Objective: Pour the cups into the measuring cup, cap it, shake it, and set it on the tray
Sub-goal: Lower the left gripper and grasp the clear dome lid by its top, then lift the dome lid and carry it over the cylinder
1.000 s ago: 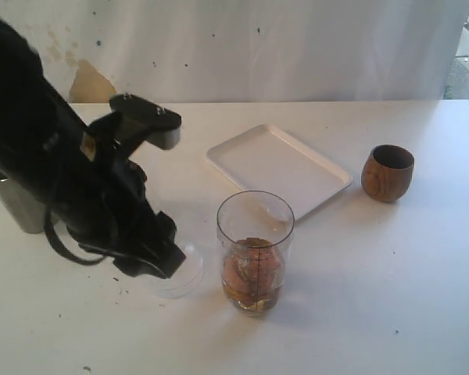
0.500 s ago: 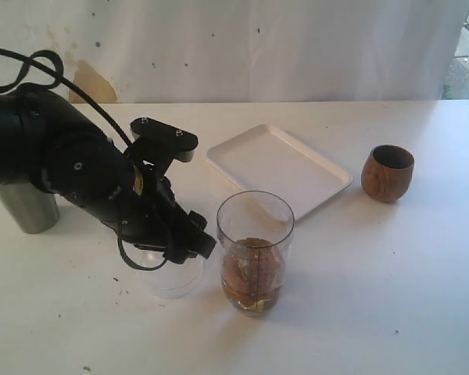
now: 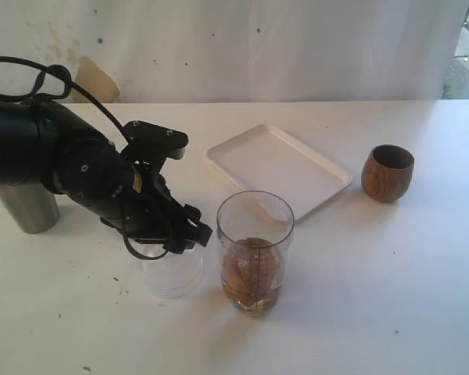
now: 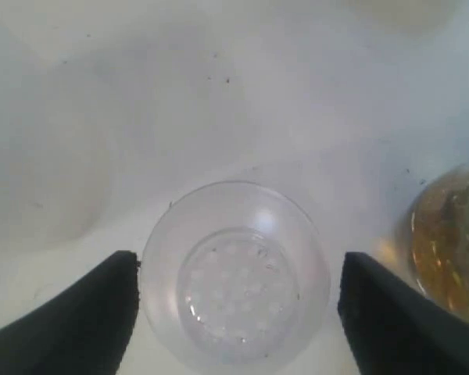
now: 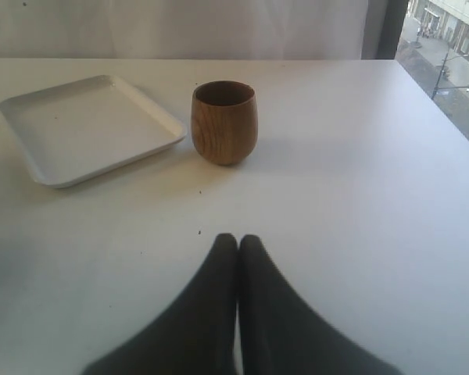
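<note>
The clear plastic lid lies on the table, just left of the measuring cup, which holds brownish contents. My left gripper hangs over the plastic lid. In the left wrist view the plastic lid sits between the open fingers of the left gripper, a sliver of gap on each side. The steel tumbler stands far left, the wooden cup far right, the tray behind. My right gripper is shut on nothing, facing the wooden cup.
The measuring cup's wall stands close beside the left gripper's outer finger. In the right wrist view the tray lies just beside the wooden cup. A black cable loops above the left arm. A white wall backs the table.
The left arm has swung back from looming near the camera and levelled out over the clear lid. Its jaws have widened. The lid stays lying on the table.
</note>
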Robot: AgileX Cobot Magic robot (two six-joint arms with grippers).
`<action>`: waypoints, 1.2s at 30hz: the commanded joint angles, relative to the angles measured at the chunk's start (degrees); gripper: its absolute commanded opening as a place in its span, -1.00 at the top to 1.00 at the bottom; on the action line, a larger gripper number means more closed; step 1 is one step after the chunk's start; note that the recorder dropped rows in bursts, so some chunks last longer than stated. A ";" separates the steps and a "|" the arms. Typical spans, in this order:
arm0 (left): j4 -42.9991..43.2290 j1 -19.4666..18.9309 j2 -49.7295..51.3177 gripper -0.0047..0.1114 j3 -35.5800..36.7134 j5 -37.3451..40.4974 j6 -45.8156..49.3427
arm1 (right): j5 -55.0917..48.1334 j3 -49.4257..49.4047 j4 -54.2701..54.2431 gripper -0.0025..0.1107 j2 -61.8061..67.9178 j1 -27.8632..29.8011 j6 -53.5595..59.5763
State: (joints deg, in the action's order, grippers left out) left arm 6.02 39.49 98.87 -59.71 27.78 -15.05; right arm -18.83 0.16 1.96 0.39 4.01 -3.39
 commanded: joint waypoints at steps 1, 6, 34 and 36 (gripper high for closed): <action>-1.00 -0.04 -0.11 -0.25 0.31 -0.18 0.43 | 0.39 -0.16 0.16 0.96 -0.39 -0.29 -0.06; -1.25 -0.04 -0.11 -0.25 1.30 -0.66 0.41 | 0.39 -0.16 0.16 0.96 -0.39 -0.29 -0.06; 4.46 -0.04 1.14 0.91 2.85 1.00 0.69 | 0.39 -0.16 0.16 0.96 -0.39 -0.29 -0.06; 5.69 -0.04 -0.16 0.91 1.89 3.90 0.69 | 0.39 -0.16 0.16 0.96 -0.39 -0.29 -0.06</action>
State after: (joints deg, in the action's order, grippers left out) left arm 9.13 39.49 100.02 -56.99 26.09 -14.57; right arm -18.86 0.16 1.96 0.39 4.01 -3.39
